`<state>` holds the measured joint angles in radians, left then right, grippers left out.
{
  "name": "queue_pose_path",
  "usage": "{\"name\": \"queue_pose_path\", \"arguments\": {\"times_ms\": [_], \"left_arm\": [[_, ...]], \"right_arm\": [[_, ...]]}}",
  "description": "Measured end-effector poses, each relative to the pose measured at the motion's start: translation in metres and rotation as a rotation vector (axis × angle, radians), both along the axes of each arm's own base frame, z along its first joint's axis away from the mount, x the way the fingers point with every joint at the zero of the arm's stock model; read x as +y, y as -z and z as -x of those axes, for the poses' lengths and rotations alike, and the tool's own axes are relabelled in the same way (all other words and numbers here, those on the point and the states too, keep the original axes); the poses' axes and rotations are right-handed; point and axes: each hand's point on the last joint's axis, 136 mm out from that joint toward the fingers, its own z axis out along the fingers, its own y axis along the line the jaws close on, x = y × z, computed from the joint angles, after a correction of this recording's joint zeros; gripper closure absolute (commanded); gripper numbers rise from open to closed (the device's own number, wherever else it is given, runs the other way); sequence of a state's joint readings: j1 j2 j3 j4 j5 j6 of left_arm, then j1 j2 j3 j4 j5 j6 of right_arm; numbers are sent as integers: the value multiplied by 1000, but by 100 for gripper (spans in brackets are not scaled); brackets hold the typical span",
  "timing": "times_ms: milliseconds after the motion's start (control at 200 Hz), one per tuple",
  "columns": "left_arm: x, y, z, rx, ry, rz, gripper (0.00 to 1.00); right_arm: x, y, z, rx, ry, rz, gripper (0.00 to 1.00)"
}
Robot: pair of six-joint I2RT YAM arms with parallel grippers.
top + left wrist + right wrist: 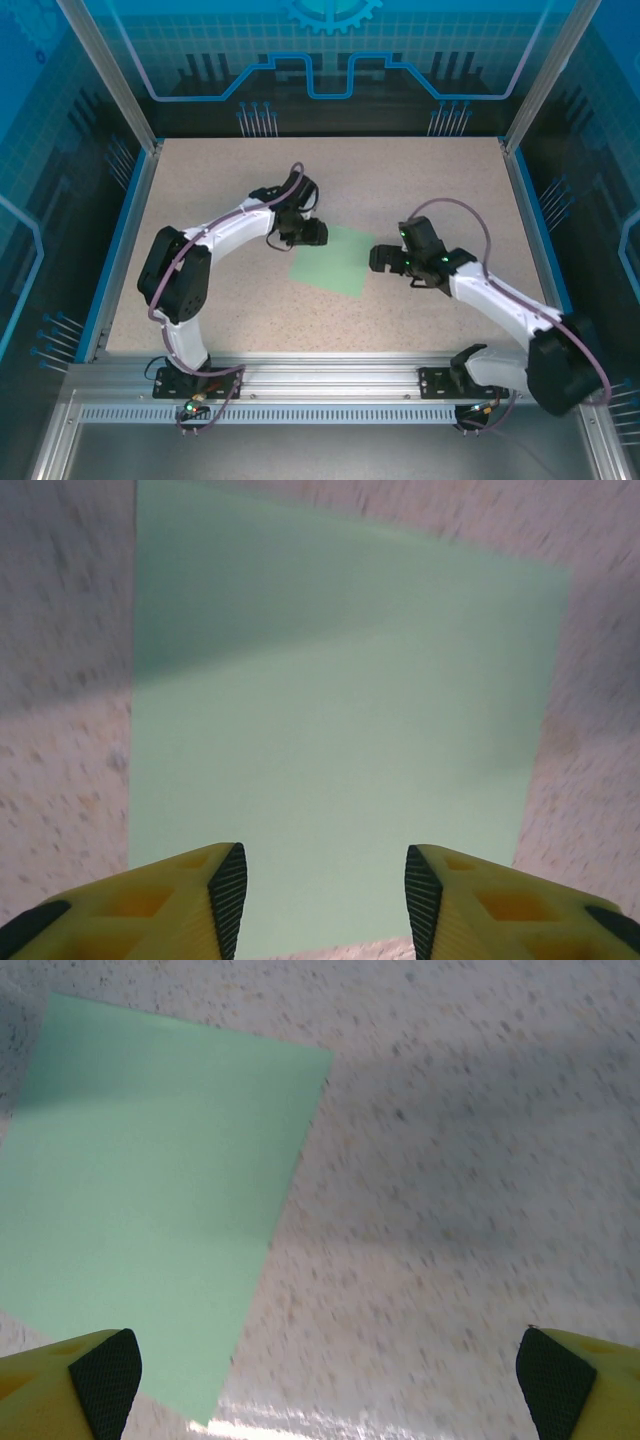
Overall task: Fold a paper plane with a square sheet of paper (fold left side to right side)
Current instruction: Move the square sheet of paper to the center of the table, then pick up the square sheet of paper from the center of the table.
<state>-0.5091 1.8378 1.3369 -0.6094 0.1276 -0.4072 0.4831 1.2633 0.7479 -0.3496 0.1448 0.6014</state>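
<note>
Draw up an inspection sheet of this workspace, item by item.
Surface: speckled beige tabletop, flat and matte.
Job's things: square sheet of paper, pale green, lying flat mid-table, no crease seen; no plane formed yet.
Clutter: nothing seen.
Hands: left hand open, low over the sheet's left edge, nothing between its fingers; right hand wide open at the sheet's right corner, mostly over bare table.
Cables: purple-grey cables loop along both arms, off the paper.
Surroundings: aluminium frame and blue printed panels wall the table.
</note>
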Motion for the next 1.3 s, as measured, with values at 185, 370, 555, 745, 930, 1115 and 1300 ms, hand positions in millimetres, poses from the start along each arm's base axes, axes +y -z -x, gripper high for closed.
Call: {"name": "queue_pose_path", "arguments": {"times_ms": [185, 370, 555, 745, 930, 1115, 1300], "left_arm": [[11, 34, 31, 119, -8, -4, 50], [8, 39, 29, 117, -6, 9, 51], [11, 55, 36, 149, -19, 0, 52], [13, 60, 37, 159, -28, 9, 54], [12, 61, 37, 157, -28, 14, 56], [12, 61, 36, 154, -28, 17, 56], [10, 60, 35, 149, -28, 30, 56]], "right_arm": [[29, 17, -45, 24, -14, 19, 0], [49, 41, -73, 70, -28, 42, 0], [65, 59, -84, 101, -51, 56, 0], [75, 71, -79, 142, -85, 65, 0], [97, 70, -65, 160, -149, 47, 1], [110, 70, -54, 171, -189, 44, 1], [108, 71, -53, 172, -189, 54, 1]]}}
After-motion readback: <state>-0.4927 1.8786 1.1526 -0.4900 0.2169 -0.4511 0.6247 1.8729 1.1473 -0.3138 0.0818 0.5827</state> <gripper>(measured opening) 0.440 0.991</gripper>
